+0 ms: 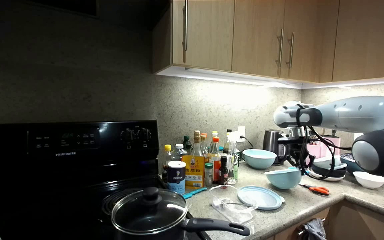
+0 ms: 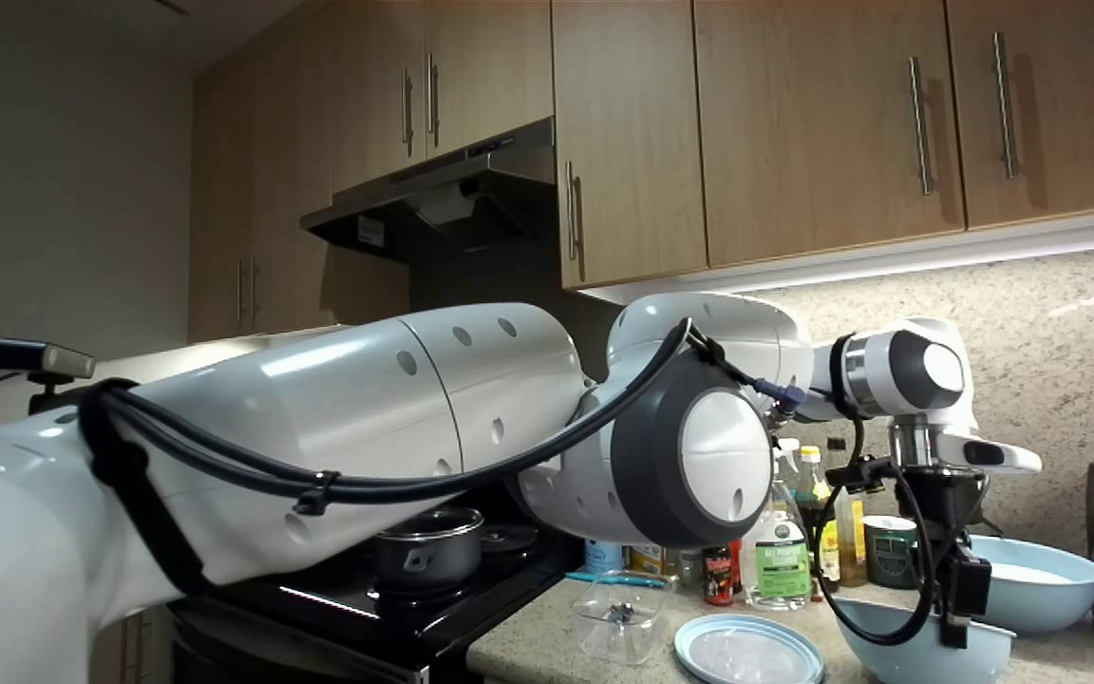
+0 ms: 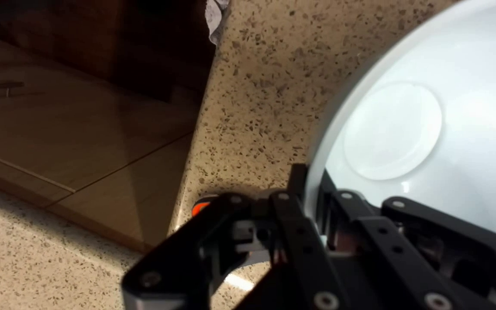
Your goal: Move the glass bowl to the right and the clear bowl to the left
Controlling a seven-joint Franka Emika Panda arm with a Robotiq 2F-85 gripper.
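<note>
The glass bowl, light aqua-blue and deep, sits on the counter's near part in both exterior views (image 1: 283, 180) (image 2: 927, 655). It looks somewhat tilted; I cannot tell whether its base touches the counter. In the wrist view its pale inside (image 3: 472, 142) fills the right. My gripper (image 3: 312, 183) is shut on its rim, one finger inside and one outside. The gripper also shows at the bowl's edge in both exterior views (image 1: 302, 169) (image 2: 957, 622). I cannot make out the clear bowl for certain.
Another aqua bowl (image 1: 259, 158) stands behind, beside the kettle (image 1: 272, 146). A pale-blue plate (image 1: 260, 197), a clear rectangular container (image 1: 233, 208) and orange scissors (image 1: 319, 190) lie near the counter edge. Bottles (image 1: 215, 156) stand left; stacked bowls (image 1: 328, 171) and a white bowl (image 1: 369, 180) right.
</note>
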